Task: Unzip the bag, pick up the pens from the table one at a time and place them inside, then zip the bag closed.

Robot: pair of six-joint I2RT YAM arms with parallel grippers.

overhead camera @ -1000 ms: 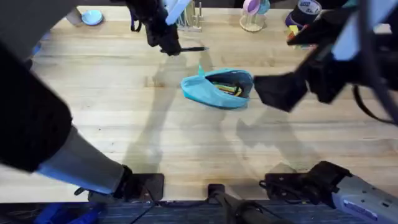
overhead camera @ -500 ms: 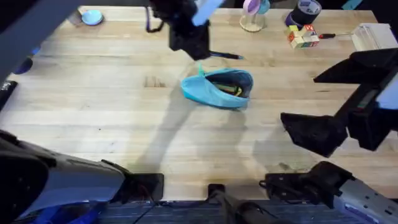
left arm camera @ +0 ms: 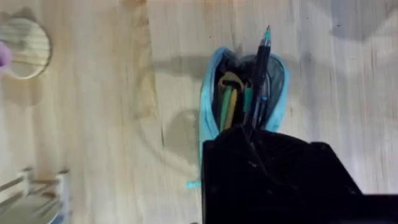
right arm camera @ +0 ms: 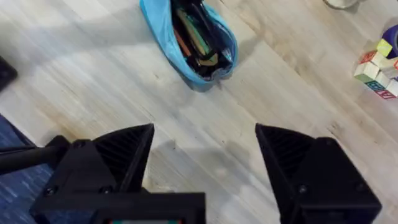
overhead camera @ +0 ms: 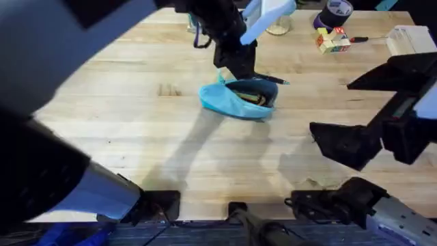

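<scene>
The light-blue bag [overhead camera: 229, 102] lies unzipped at the table's [overhead camera: 136, 130] middle back, with several pens [overhead camera: 256, 98] inside. My left gripper [overhead camera: 240, 67] hovers just behind its opening, shut on a black pen [overhead camera: 272, 80] that pokes out over the bag's right end. In the left wrist view the black pen [left arm camera: 260, 68], teal at its tip, hangs over the open bag [left arm camera: 209, 112] and the yellow and green pens [left arm camera: 230, 102] in it, gripped by my left gripper [left arm camera: 249, 140]. My right gripper [overhead camera: 336, 145] [right arm camera: 205, 155] stands open and holds nothing, right of the bag [right arm camera: 163, 46].
Coloured blocks [overhead camera: 331, 41] [right arm camera: 379, 68], a red-handled tool [overhead camera: 358, 39], a white box [overhead camera: 410, 37] and a tape roll [overhead camera: 338, 8] sit at the back right. A round wooden stand [overhead camera: 276, 24] [left arm camera: 25, 46] is behind the bag.
My left gripper carried the black pen rightward and toward the bag, ending over its opening. My right arm drew back from beside the bag to the right front, then held still.
</scene>
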